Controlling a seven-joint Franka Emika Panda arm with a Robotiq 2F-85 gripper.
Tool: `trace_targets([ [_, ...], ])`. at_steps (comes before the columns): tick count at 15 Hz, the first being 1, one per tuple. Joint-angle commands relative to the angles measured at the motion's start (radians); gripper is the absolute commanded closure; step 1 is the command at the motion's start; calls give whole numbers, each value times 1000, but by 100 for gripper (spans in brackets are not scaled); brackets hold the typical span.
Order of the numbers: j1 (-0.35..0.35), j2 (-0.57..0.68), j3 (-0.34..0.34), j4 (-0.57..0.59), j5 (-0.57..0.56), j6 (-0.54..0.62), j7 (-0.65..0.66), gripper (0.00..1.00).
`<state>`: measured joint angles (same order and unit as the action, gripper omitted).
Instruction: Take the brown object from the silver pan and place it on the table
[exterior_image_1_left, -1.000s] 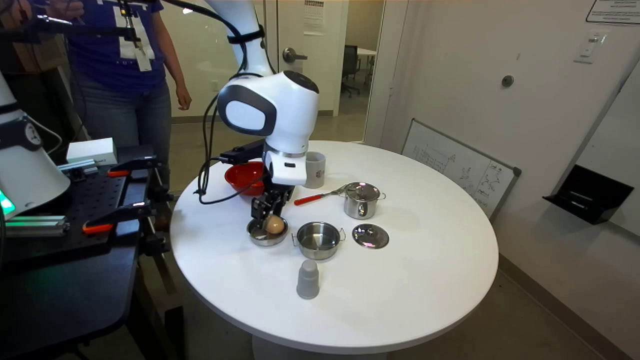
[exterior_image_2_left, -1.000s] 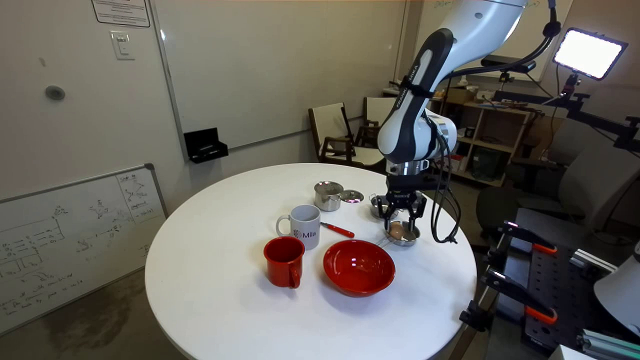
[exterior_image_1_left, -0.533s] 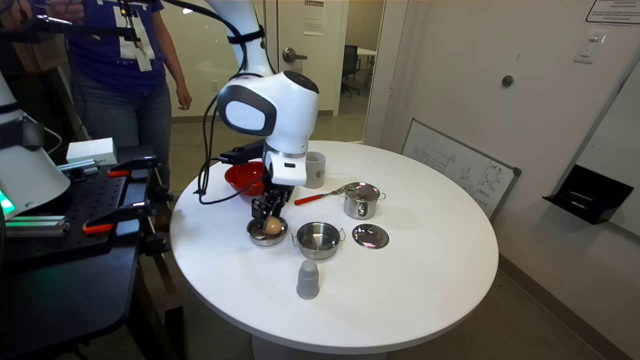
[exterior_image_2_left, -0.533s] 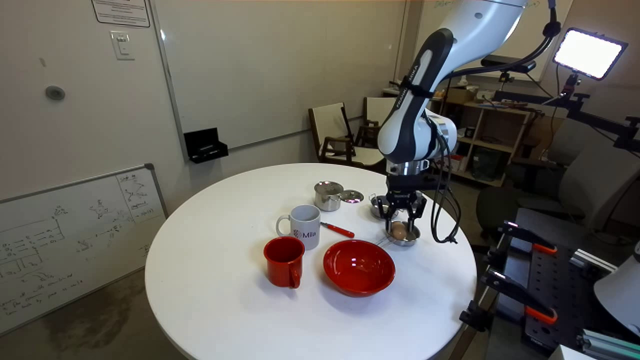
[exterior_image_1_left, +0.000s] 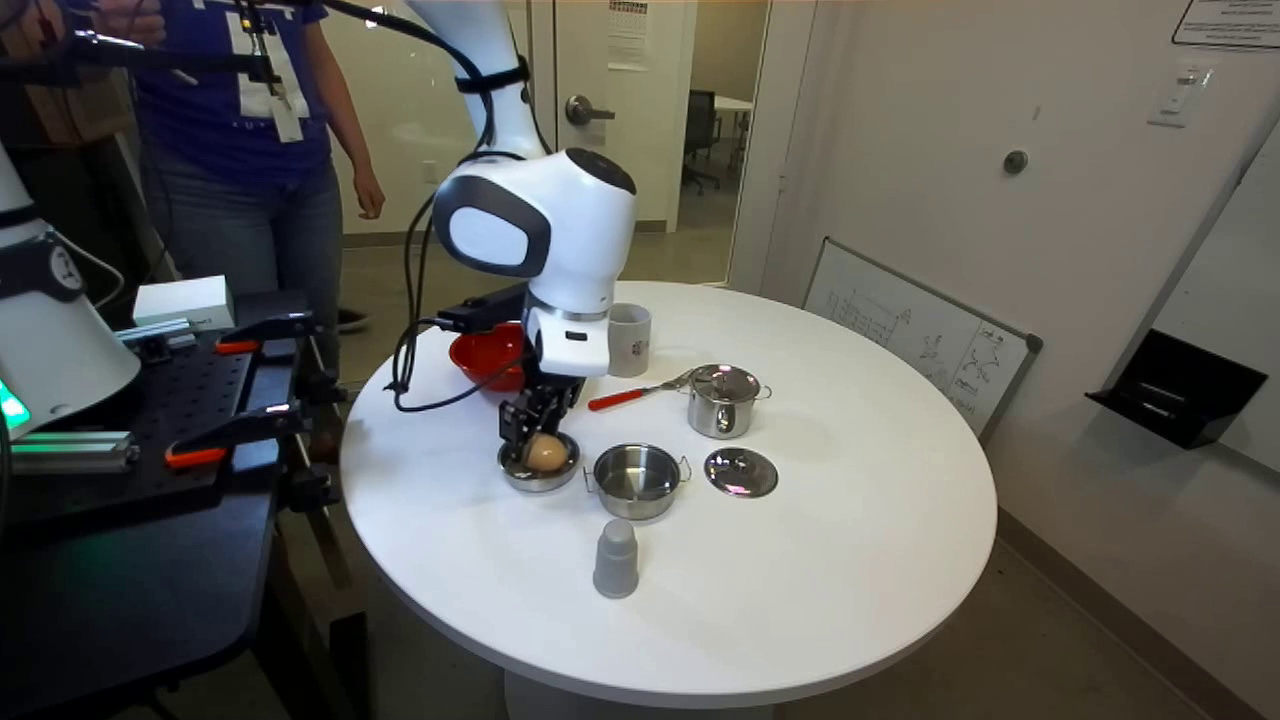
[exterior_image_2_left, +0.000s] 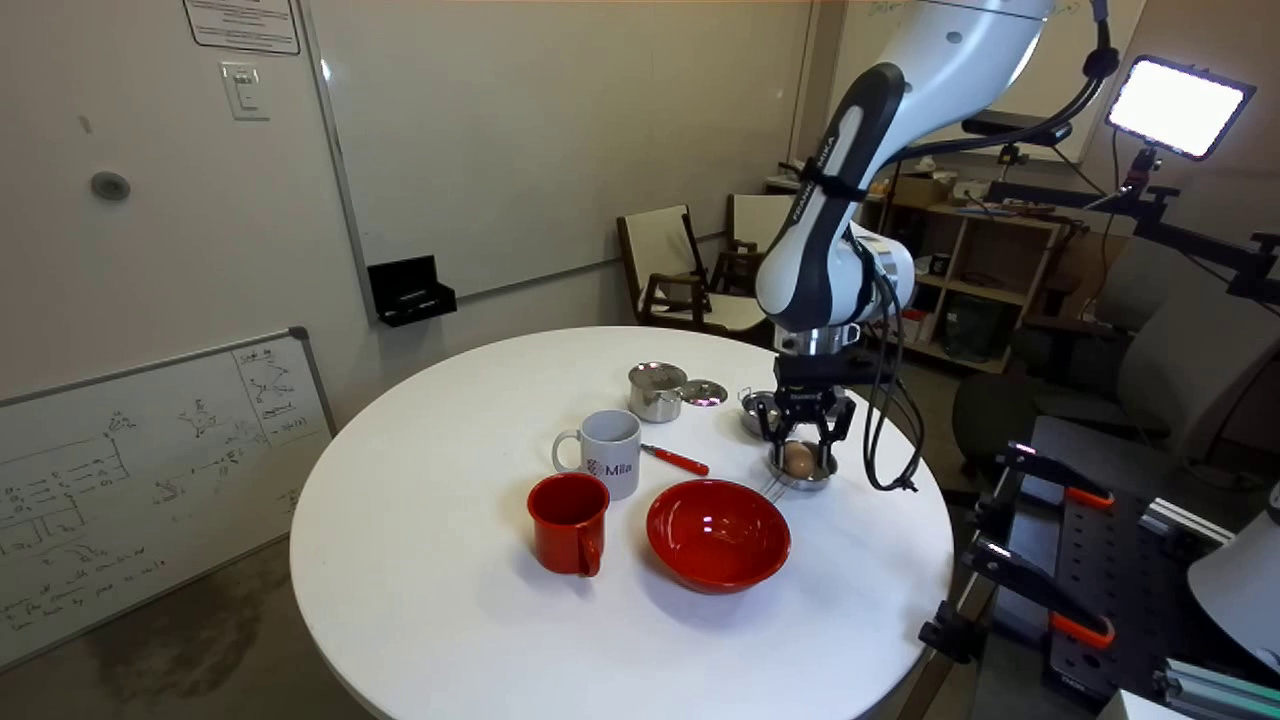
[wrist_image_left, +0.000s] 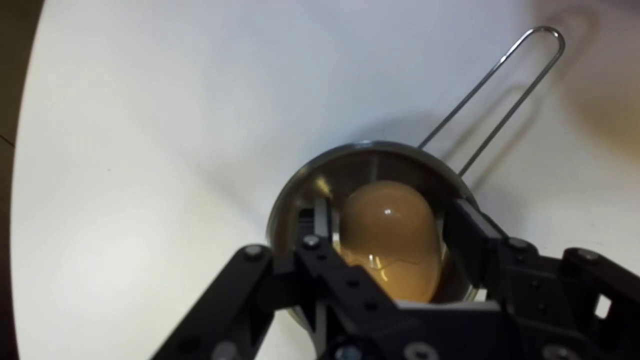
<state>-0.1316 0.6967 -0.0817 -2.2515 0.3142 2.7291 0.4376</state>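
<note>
The brown object (wrist_image_left: 390, 240), a smooth egg-like lump with a crack line, lies in the silver pan (wrist_image_left: 370, 146). In the exterior views the brown object (exterior_image_1_left: 546, 453) (exterior_image_2_left: 798, 460) also shows inside the pan (exterior_image_1_left: 541, 483) (exterior_image_2_left: 815, 482). The pan has a long wire handle and stands on the white table (wrist_image_left: 125, 150). My gripper (wrist_image_left: 387, 215) is open, its fingers reaching down into the pan on either side of the brown object. Narrow gaps show between the fingers and the object. The gripper also shows in both exterior views (exterior_image_1_left: 526, 442) (exterior_image_2_left: 801, 457).
Beside the pan stands an open silver pot (exterior_image_1_left: 637, 490). Beyond are a flat lid (exterior_image_1_left: 741, 473), a lidded pot (exterior_image_1_left: 722, 408), a red-handled utensil (exterior_image_1_left: 617, 400) and a grey piece (exterior_image_1_left: 616, 562). A red bowl (exterior_image_2_left: 718, 540), red mug (exterior_image_2_left: 568, 525) and grey mug (exterior_image_2_left: 612, 455) stand nearby.
The brown object has shifted within the pan to between the fingers. The arm has lowered a little. The pan has slid slightly on the table and its handle has turned a little.
</note>
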Motion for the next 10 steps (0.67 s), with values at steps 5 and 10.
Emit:
trace_targets([
  [5, -1, 25, -1, 20, 32, -6, -19, 77],
  [10, 2, 25, -4, 20, 29, -5, -17, 77],
])
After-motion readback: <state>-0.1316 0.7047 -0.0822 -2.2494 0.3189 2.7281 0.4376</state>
